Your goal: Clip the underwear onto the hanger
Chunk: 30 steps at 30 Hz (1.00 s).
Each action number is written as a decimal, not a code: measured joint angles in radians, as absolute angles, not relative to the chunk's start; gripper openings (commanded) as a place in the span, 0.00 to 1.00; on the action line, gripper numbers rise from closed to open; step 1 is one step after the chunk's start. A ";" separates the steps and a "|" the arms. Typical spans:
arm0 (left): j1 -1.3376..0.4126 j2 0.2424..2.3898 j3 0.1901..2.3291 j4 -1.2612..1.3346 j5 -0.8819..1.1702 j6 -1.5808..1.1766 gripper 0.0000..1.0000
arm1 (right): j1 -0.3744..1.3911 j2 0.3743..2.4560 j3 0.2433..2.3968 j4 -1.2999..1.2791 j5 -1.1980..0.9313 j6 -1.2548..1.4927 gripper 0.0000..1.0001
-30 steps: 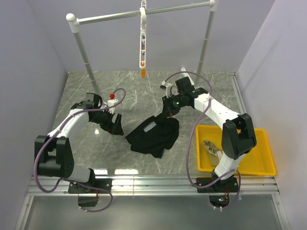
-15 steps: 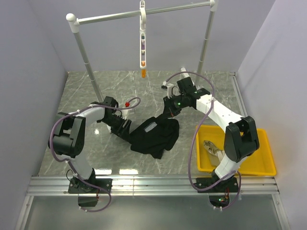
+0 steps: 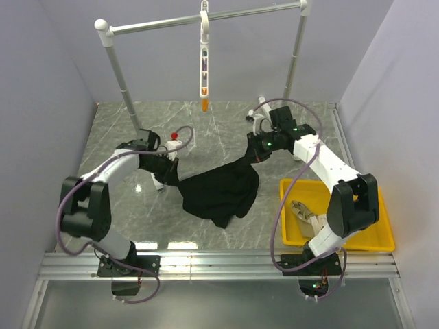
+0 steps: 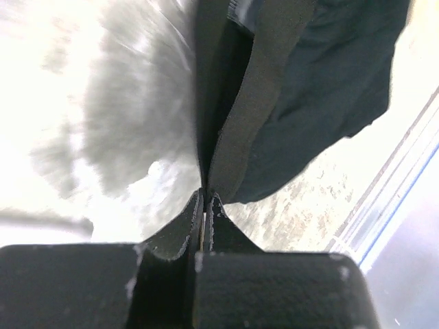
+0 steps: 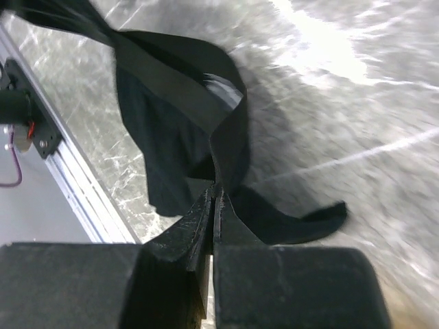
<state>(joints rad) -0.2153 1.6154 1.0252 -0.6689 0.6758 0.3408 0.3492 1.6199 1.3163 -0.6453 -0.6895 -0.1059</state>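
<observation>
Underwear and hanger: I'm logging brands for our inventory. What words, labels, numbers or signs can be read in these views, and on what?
No text can be read in any view.
The underwear: a pale patch on it, perhaps a sewn label, too blurred to read.
The hanger: no print can be made out; too small to tell.

Left gripper (image 4: 206,199): fingers pressed together, no gap visible between the tips. Pinched between them is a folded edge of the underwear (image 4: 329,82). From the pinch point a flat, greyish band (image 4: 257,89) of the garment runs straight up to the top edge, drawn taut. The rest of the black fabric spreads loosely to the upper right. Table (image 4: 82,103): pale marbled surface, blurred and overexposed at left, with a soft shadow beside the band. A metal rail (image 4: 391,205) crosses the lower right corner diagonally.
</observation>
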 measured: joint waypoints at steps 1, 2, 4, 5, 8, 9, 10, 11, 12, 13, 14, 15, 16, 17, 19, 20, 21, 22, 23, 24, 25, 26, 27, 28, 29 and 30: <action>-0.204 1.585 1.026 -0.672 0.675 0.347 0.00 | 0.336 1.611 1.316 -0.649 -0.690 -0.107 0.00; -0.186 1.545 1.026 -0.675 0.674 0.352 0.00 | 0.317 1.599 1.316 -0.652 -0.690 -0.109 0.00; -0.157 1.477 1.028 -0.677 0.667 0.356 0.00 | 0.282 1.578 1.318 -0.659 -0.689 -0.113 0.00; -0.143 1.438 1.028 -0.677 0.660 0.358 0.00 | 0.267 1.568 1.322 -0.663 -0.687 -0.116 0.00; -0.126 1.330 1.029 -0.667 0.640 0.365 0.00 | 0.220 1.553 1.345 -0.672 -0.688 -0.117 0.00; -0.126 1.294 1.029 -0.659 0.638 0.365 0.00 | 0.204 1.552 1.359 -0.673 -0.693 -0.116 0.00; -0.127 1.263 1.029 -0.652 0.638 0.365 0.00 | 0.193 1.552 1.373 -0.674 -0.697 -0.117 0.00; -0.128 1.235 1.029 -0.647 0.638 0.366 0.00 | 0.186 1.551 1.383 -0.674 -0.701 -0.117 0.00; -0.130 1.208 1.029 -0.644 0.641 0.371 0.00 | 0.182 1.550 1.391 -0.674 -0.704 -0.117 0.00; -0.130 1.189 1.029 -0.647 0.646 0.376 0.00 | 0.180 1.545 1.393 -0.674 -0.708 -0.118 0.00; -0.130 1.177 1.030 -0.652 0.650 0.382 0.00 | 0.179 1.540 1.393 -0.678 -0.710 -0.120 0.00; -0.130 1.166 1.032 -0.664 0.656 0.390 0.00 | 0.179 1.534 1.392 -0.685 -0.713 -0.124 0.00; -0.130 1.159 1.032 -0.675 0.657 0.400 0.00 | 0.181 1.529 1.390 -0.688 -0.716 -0.127 0.00; -0.130 1.154 1.032 -0.688 0.657 0.406 0.00 | 0.181 1.519 1.382 -0.690 -0.718 -0.131 0.00; -0.130 1.146 1.032 -0.697 0.656 0.405 0.00 | 0.181 1.499 1.362 -0.693 -0.719 -0.133 0.00; -0.130 1.140 1.032 -0.696 0.654 0.403 0.00 | 0.181 1.486 1.349 -0.690 -0.718 -0.132 0.00; -0.130 1.134 1.032 -0.692 0.650 0.398 0.00 | 0.181 1.478 1.340 -0.687 -0.718 -0.130 0.00; -0.129 1.129 1.032 -0.683 0.647 0.393 0.00 | 0.181 1.473 1.337 -0.682 -0.715 -0.119 0.00; -0.129 1.127 1.032 -0.670 0.645 0.384 0.00 | 0.181 1.472 1.338 -0.674 -0.715 -0.117 0.00; -0.128 1.130 1.033 -0.652 0.636 0.369 0.00 | 0.181 1.477 1.344 -0.672 -0.714 -0.106 0.00; -0.127 1.137 1.038 -0.640 0.629 0.356 0.00 | 0.181 1.486 1.361 -0.669 -0.712 -0.095 0.00; -0.126 1.152 1.052 -0.628 0.620 0.342 0.00 | 0.181 1.505 1.390 -0.670 -0.712 -0.086 0.00; -0.126 1.174 1.072 -0.615 0.610 0.328 0.00 | 0.181 1.528 1.425 -0.668 -0.710 -0.078 0.00; -0.125 1.192 1.093 -0.603 0.602 0.319 0.00 | 0.181 1.549 1.460 -0.660 -0.708 -0.072 0.00; -0.123 1.212 1.119 -0.588 0.593 0.310 0.00 | 0.181 1.578 1.504 -0.661 -0.702 -0.067 0.00; -0.120 1.229 1.143 -0.569 0.583 0.300 0.00 | 0.181 1.604 1.551 -0.656 -0.698 -0.063 0.00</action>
<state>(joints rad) -0.1196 1.2285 1.1431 -0.5694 0.5835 0.3000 0.1806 1.6043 1.5505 -0.6563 -0.6975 -0.0631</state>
